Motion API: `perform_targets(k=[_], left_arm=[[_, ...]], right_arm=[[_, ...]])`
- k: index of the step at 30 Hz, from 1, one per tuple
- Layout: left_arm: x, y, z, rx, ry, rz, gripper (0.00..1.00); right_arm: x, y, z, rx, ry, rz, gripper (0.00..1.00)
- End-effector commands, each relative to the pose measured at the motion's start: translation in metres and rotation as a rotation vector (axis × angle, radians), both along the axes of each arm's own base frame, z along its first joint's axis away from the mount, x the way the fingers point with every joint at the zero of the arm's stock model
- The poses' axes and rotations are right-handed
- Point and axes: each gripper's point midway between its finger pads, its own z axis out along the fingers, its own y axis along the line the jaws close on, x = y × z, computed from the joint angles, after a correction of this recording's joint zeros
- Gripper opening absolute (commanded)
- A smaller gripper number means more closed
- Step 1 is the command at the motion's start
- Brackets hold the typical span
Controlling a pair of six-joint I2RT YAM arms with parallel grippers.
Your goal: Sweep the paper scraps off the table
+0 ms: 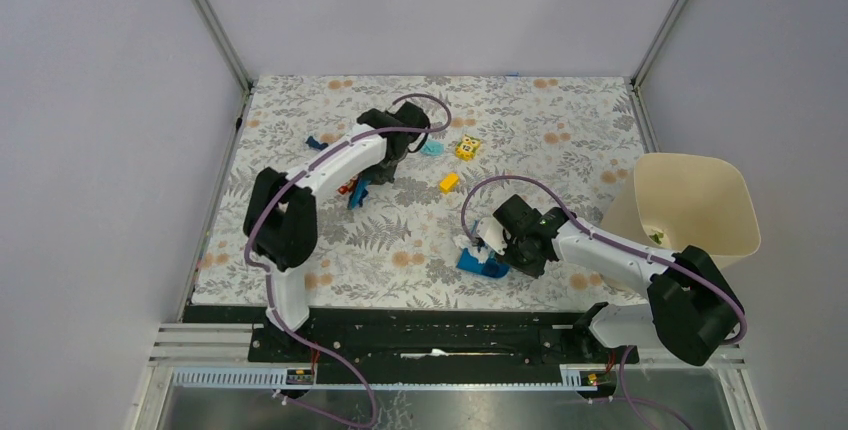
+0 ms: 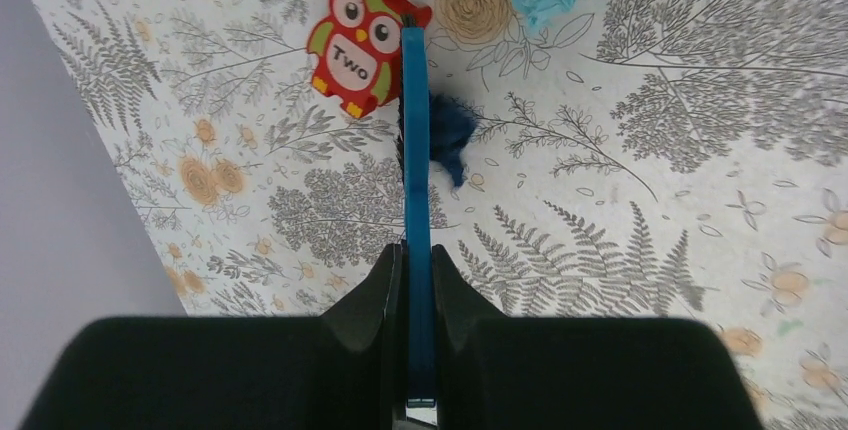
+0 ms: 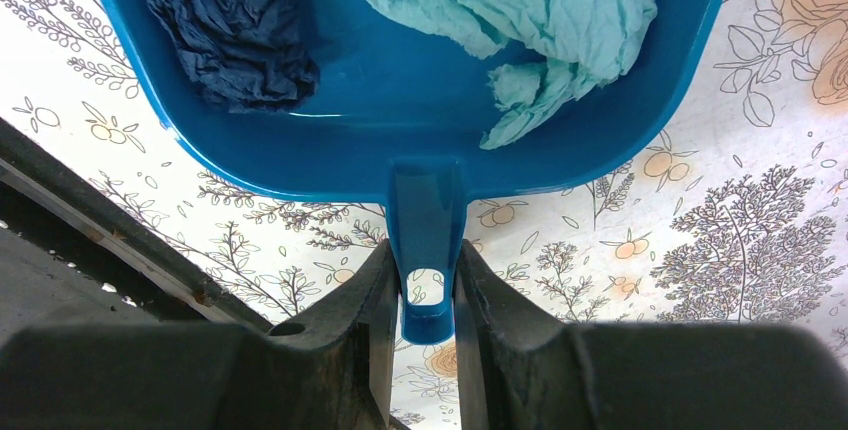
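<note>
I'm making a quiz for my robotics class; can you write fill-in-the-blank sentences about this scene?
The right gripper holds the dustpan by its ____.
The red owl toy bears the word ____.
The left gripper is shut on a thin ____ tool.
In the top view, the beige bin stands at the ____.
Missing words: handle, Two, blue, right.

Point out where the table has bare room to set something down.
Free: the table between the yellow block and the bin, and the near patch between the left arm and the dustpan. Crowded: around the left gripper, with the owl toy and paper scraps.
</note>
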Motion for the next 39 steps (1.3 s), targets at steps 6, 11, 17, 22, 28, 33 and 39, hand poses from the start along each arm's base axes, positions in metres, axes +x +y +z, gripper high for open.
perform_targets(k=[6,11,17,22,28,33,39], left_arm=[[-0.026,-0.034,-0.018,-0.222,0.082,-0.056,0.00],[-0.069,-0.089,-0.003,-0.590,0.175,-0.157,0.00],[-0.110,-0.165,0.011,-0.895,0.284,-0.295,0.00],[-0.124,-0.211,0.047,-1.128,0.305,-0.348,0.00],[-0.116,-0.214,0.075,-1.170,0.222,-0.348,0.00],[-0.110,-0.197,0.078,-1.081,0.168,-0.319,0.00],[-0.106,-0.168,0.090,-0.965,0.076,-0.293,0.00]], right_arm=[[-0.001,0.004,0.000,0.014,0.015,0.001,0.00],[-0.001,0.006,-0.004,-0.009,0.056,-0.005,0.00],[0.008,0.015,-0.004,-0.018,0.069,-0.005,0.00],[0.008,0.022,-0.002,0.010,0.085,-0.004,0.00],[0.004,0.019,-0.002,0.017,0.082,-0.001,0.00],[0.004,0.018,0.000,0.026,0.065,0.003,0.00],[0.007,0.021,0.009,0.053,0.034,0.008,0.00]])
